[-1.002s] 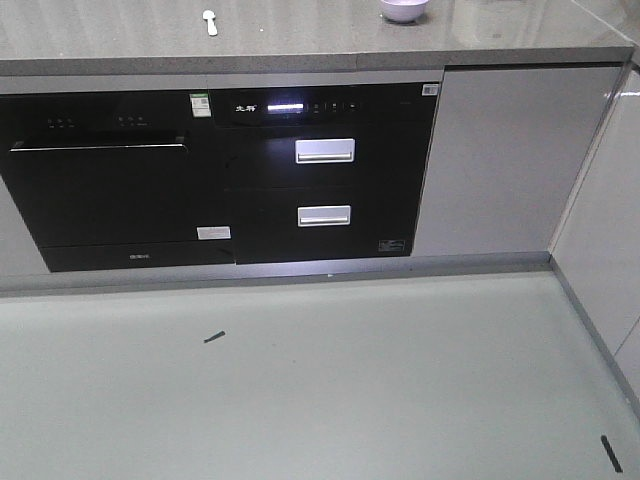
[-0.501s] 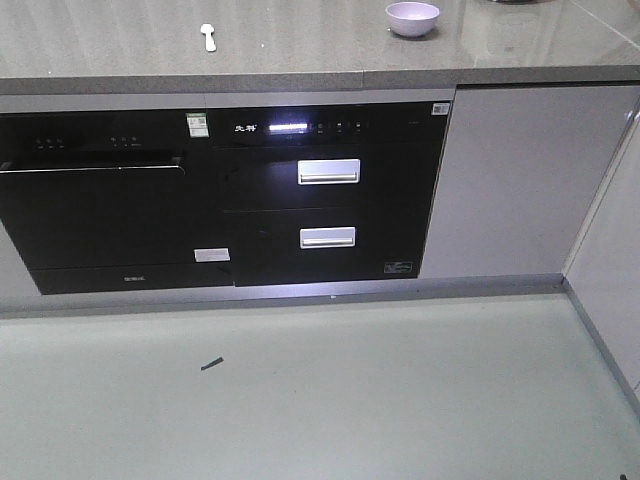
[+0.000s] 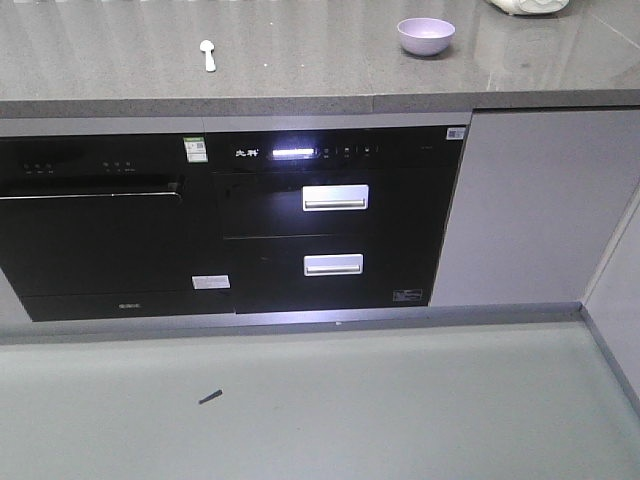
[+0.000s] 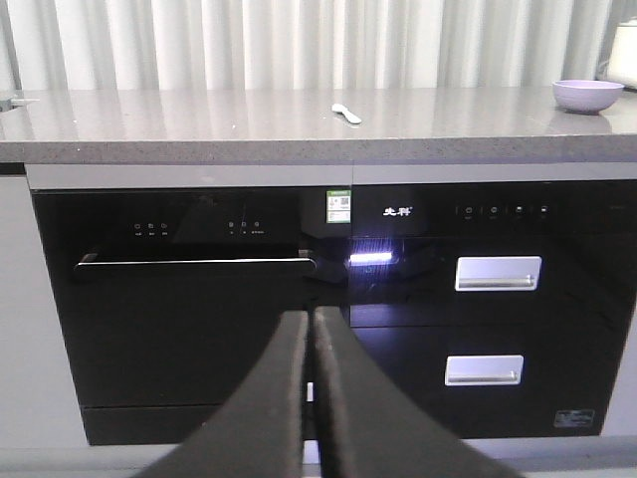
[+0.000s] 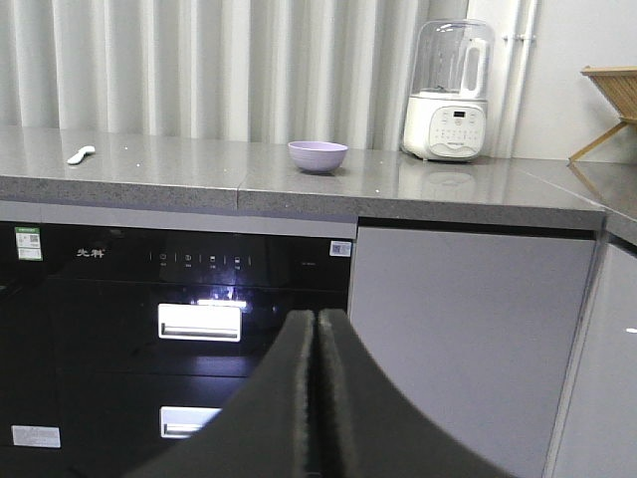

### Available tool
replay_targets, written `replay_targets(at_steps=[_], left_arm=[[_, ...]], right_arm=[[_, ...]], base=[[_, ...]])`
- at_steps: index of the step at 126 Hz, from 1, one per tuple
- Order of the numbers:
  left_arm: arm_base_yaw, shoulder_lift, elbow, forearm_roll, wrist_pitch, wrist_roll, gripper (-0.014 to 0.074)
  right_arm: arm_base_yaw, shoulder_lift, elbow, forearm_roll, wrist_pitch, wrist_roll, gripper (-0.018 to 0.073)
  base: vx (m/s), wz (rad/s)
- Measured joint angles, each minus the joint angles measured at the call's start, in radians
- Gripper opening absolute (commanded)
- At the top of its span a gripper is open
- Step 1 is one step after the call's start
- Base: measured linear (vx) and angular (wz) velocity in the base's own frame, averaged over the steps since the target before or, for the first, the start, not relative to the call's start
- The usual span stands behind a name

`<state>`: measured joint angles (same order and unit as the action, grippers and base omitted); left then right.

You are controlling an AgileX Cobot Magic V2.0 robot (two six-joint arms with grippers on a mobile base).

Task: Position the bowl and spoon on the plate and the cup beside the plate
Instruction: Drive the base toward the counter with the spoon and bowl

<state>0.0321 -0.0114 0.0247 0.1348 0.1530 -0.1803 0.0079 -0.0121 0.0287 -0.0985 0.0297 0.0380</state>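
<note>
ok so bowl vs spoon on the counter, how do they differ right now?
Colour: the bowl is lavender, the spoon pale, near white.
Size: the bowl is clearly wider and taller than the spoon.
Pose: the bowl stands upright, opening up; the spoon lies flat, scoop toward the back.
Shared: both sit on the grey countertop, well apart.

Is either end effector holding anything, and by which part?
Nothing is held. The left end effector and right end effector are both shut and empty; spoon and bowl lie on the countertop.
</note>
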Motion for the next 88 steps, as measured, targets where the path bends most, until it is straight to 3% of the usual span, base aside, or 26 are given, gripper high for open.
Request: replay_targets(at_steps=[88], left_arm=[[0.000, 0.000, 0.000, 0.000, 0.000, 0.000, -0.0006]], right_arm=[[0.000, 0.000, 0.000, 0.000, 0.000, 0.000, -0.0001]], base=[[0.24, 0.04]])
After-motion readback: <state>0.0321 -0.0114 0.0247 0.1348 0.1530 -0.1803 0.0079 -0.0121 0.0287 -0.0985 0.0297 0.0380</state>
